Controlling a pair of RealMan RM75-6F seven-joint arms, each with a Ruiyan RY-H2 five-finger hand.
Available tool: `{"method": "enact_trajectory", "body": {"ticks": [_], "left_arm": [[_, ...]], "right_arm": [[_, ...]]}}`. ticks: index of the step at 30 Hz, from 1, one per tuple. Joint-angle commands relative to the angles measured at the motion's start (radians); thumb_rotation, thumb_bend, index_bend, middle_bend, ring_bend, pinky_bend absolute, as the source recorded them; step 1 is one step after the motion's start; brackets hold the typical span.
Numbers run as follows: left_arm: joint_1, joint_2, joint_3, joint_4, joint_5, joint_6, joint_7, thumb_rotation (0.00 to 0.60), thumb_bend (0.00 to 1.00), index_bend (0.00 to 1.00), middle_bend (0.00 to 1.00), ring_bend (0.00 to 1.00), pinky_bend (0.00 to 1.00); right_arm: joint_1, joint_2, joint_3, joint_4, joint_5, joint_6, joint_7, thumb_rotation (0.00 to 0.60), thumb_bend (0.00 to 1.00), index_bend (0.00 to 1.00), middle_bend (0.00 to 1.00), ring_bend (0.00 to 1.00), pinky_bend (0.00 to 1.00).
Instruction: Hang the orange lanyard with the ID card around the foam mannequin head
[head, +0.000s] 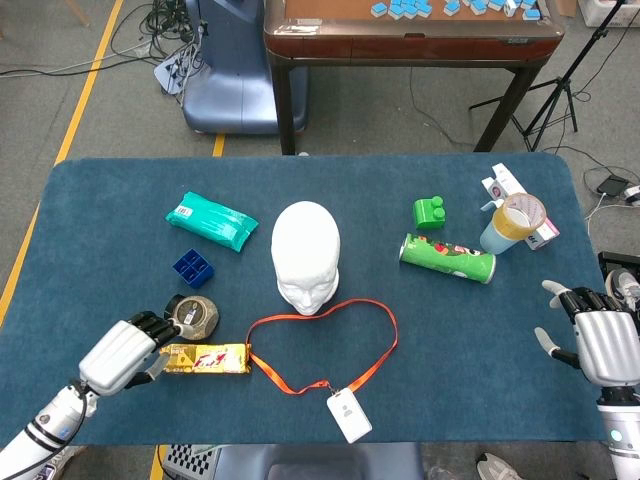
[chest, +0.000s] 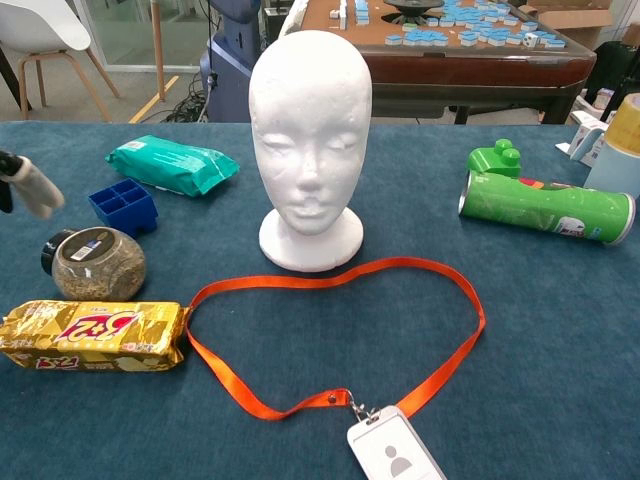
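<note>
The blue worktop (head: 470, 370) fills most of the head view; its near edge is cut off in the chest view. The foam mannequin head (head: 306, 257) stands upright near the worktop's middle, face toward the near edge. The orange lanyard (head: 385, 345) lies flat in a loop between the mannequin's base and the near edge, its far side just beside the base; I cannot tell if it touches. The ID card (head: 349, 416) lies at the loop's near end, close to the near edge; in the chest view the card's lower part is cut off.

The left hand (head: 122, 354) is over the near-left part of the worktop, fingers apart and holding nothing, fingertips above the left side of the round jar and thumb tip above the left end of the gold snack pack (head: 206, 357); contact cannot be made out. The chest view shows only 1 blurred fingertip of it at the left border. The right hand (head: 600, 343) hovers at the right edge, fingers spread, empty, and is out of the chest view.

Toward the right edge lies a green can (head: 447, 257) on its side, with a tape roll (head: 521, 216) beyond it atop a cup mostly hidden beneath. Toward the left edge lie a teal packet (head: 211, 221) and a round jar (head: 191, 315).
</note>
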Motion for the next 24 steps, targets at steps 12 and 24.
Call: {"method": "enact_trajectory", "body": {"ticks": [12, 24], "left_arm": [[-0.237, -0.090, -0.014, -0.018, 0.043, -0.246, -0.009, 0.600, 0.49, 0.22, 0.23, 0.35, 0.27], [-0.323, -0.159, -0.037, -0.044, -0.060, -0.389, 0.139, 0.600, 0.49, 0.21, 0.21, 0.41, 0.27]], "right_arm": [[-0.004, 0.010, -0.005, -0.017, 0.006, -0.004, -0.014, 0.600, 0.27, 0.25, 0.44, 0.29, 0.32], [-0.006, 0.016, -0.013, -0.018, 0.010, -0.014, -0.010, 0.600, 0.27, 0.26, 0.44, 0.29, 0.32]]}}
